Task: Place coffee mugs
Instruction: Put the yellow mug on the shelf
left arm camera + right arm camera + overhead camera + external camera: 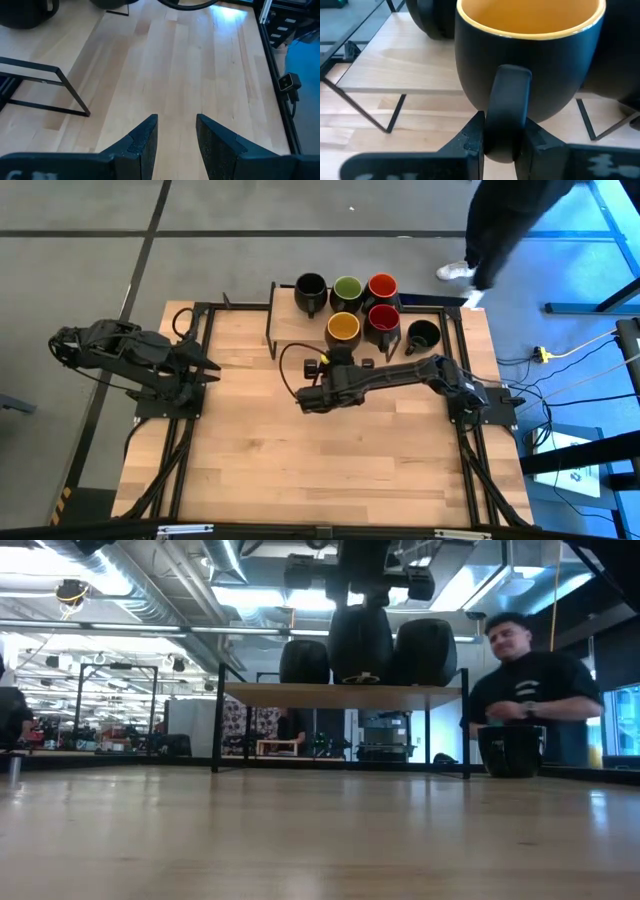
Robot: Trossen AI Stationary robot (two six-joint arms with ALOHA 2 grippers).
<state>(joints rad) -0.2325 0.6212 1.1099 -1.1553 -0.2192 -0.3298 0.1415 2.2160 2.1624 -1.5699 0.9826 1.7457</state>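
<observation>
Six black mugs are in the high view. Five are at a raised wooden shelf (290,322): a black-inside one (311,288), a green one (347,287), a red one (381,285), a second red one (383,317) and the yellow-inside mug (343,328) at the shelf's near edge. Another black-inside mug (423,333) stands on the table to the shelf's right. My right gripper (333,356) is shut on the yellow mug (530,55). My left gripper (175,145) is open over bare table near the left edge (205,367). My right gripper (502,142) pinches the yellow mug's handle (506,95) between its two fingers (472,136), one on each side of the loop's lower part. The fingers slant down from the table's near side. The mug is upright; whether its base rests on the shelf I cannot tell.
The shelf (340,694) stands on thin black metal legs (395,112) at the table's far side. A black frame (205,330) borders the table. A person (530,690) stands beyond the far right corner. Open wood lies between the arms and toward the near edge (320,470).
</observation>
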